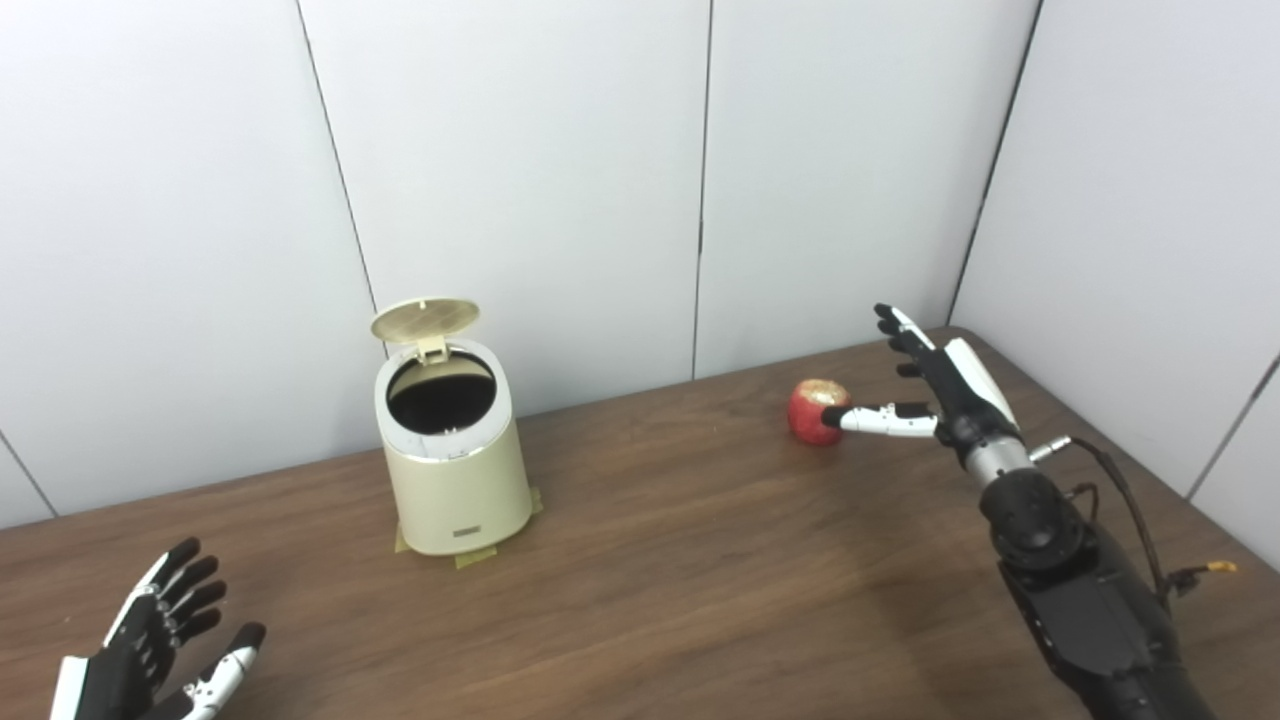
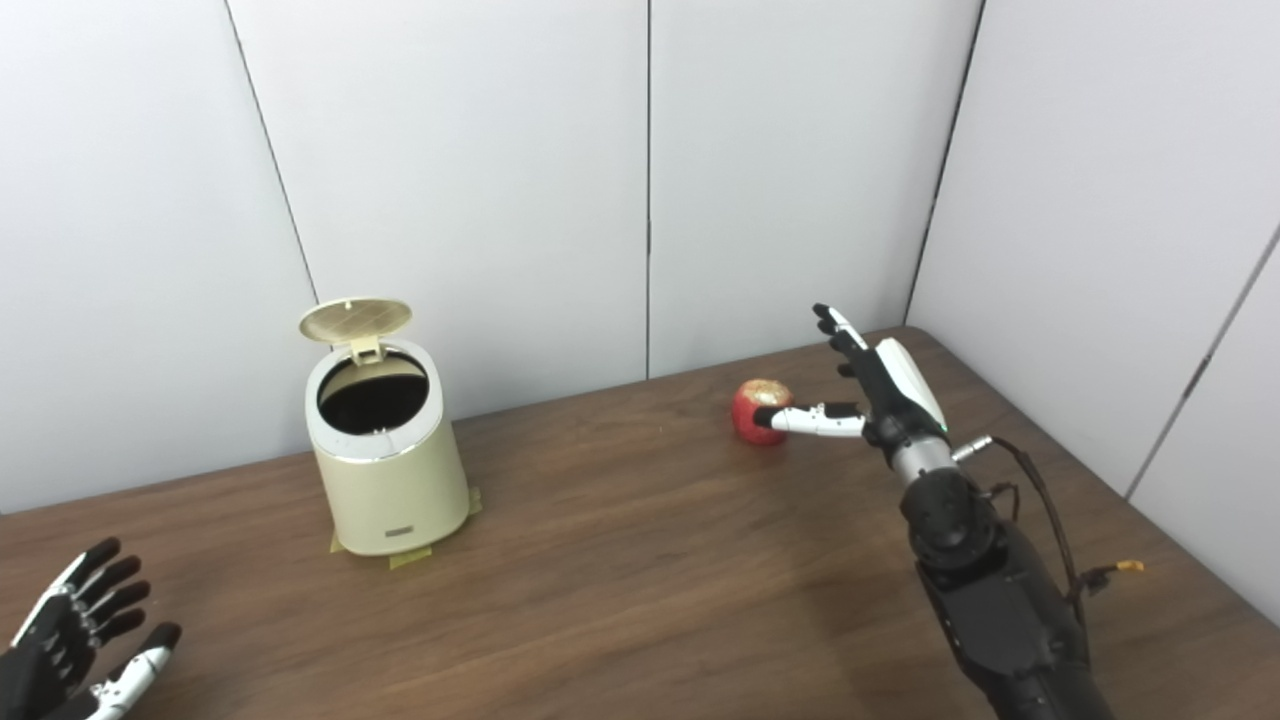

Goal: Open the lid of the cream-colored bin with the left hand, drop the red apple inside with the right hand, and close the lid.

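Table [image 1: 700, 560]: dark wood, filled the lower half of the view, white wall panels [image 1: 520, 170] behind it and along the right side.

Right arm [image 1: 1080, 600]: black, came in from the bottom right, reached up toward the far right part of the table. Loose cable [image 1: 1130, 500] looped off the wrist.

Bin [image 1: 455, 455]: cream, stood upright left of centre, near the back wall. Bits of tape [image 1: 480, 558] showed under its base. Interior was dark, contents could not be made out.

Lid [image 1: 424, 318]: already open, hinged up at the back of the bin, underside facing forward.

Right hand [image 1: 935, 385]: released, fingers spread and pointing up and away, holding nothing. Thumb stuck out to the left, its tip at the near side of the apple; real contact vs. just overlap could not be told from either view.

Left hand [image 1: 150, 645]: at the bottom left corner, palm up, fingers apart, empty. Well apart from the bin.

Apple [image 1: 817, 411]: red with a pale patch on top, sat on the table right of centre, near the back wall, well apart from the bin. Not in the bin, not lifted.
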